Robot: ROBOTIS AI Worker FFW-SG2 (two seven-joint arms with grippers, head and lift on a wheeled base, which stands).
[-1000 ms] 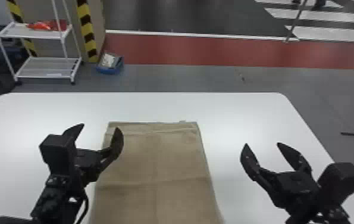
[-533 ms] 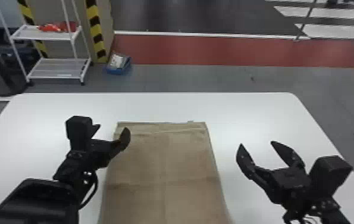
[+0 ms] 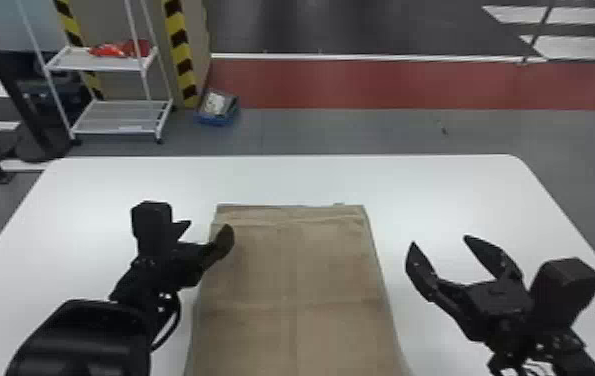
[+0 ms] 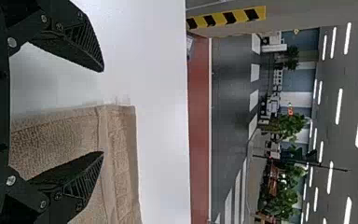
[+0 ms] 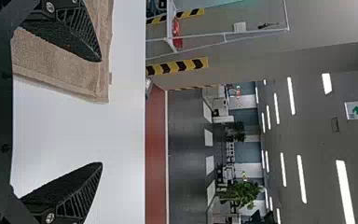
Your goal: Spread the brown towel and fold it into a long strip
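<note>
Apparently brown towel [image 3: 288, 265] spread, fold next. Left gripper [image 3: 210, 229], right gripper [image 3: 439, 241]: jaws wide; should lower, pinch edge.

My left gripper [image 3: 207, 227] and right gripper [image 3: 440, 240] stand open on either side of the brown towel [image 3: 291, 280].
I see the towel spread flat on the white table [image 3: 436, 190], creased across; one left finger overlaps its left edge, while my right gripper is apart from it. Beyond the table are a white rack [image 3: 121, 117] and a blue bin [image 3: 217, 119].
</note>
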